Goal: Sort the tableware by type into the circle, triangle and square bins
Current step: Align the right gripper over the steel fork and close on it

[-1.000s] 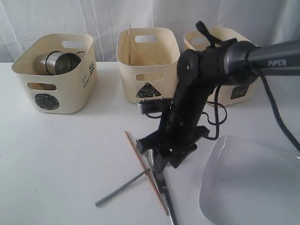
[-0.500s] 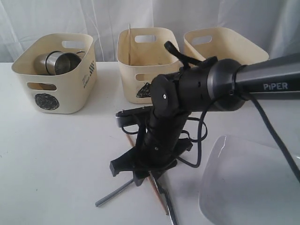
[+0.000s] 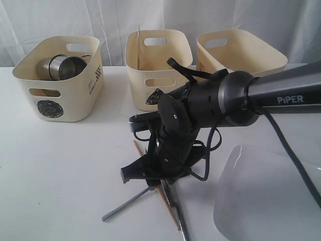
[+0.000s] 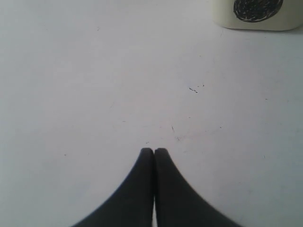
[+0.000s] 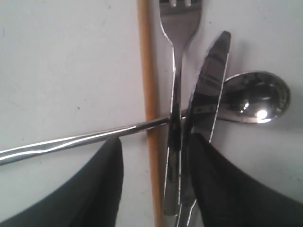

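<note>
A wooden chopstick (image 5: 147, 71), a steel fork (image 5: 176, 71) and a knife (image 5: 208, 80) lie side by side on the table, with a spoon (image 5: 255, 99) crossing them. My right gripper (image 5: 156, 141) is open just above them, its fingers (image 5: 106, 184) straddling the chopstick, fork and knife. In the exterior view it (image 3: 158, 179) hangs over that cutlery (image 3: 175, 211). A steel mug (image 3: 62, 67) lies in the circle bin (image 3: 60, 103). The large plate (image 3: 266, 196) sits at the near right. My left gripper (image 4: 154, 152) is shut and empty over bare table. No bowls are in view.
The triangle bin (image 3: 158, 75) stands at the back middle with a thin stick (image 3: 139, 45) leaning inside. The third bin (image 3: 241, 50) is at the back right, its mark hidden by the arm. The circle bin's mark (image 4: 258, 8) shows in the left wrist view.
The right arm has swung left and lowered, turning its wrist, so the open gripper now sits low over the cutlery pile. The cutlery has not moved.
</note>
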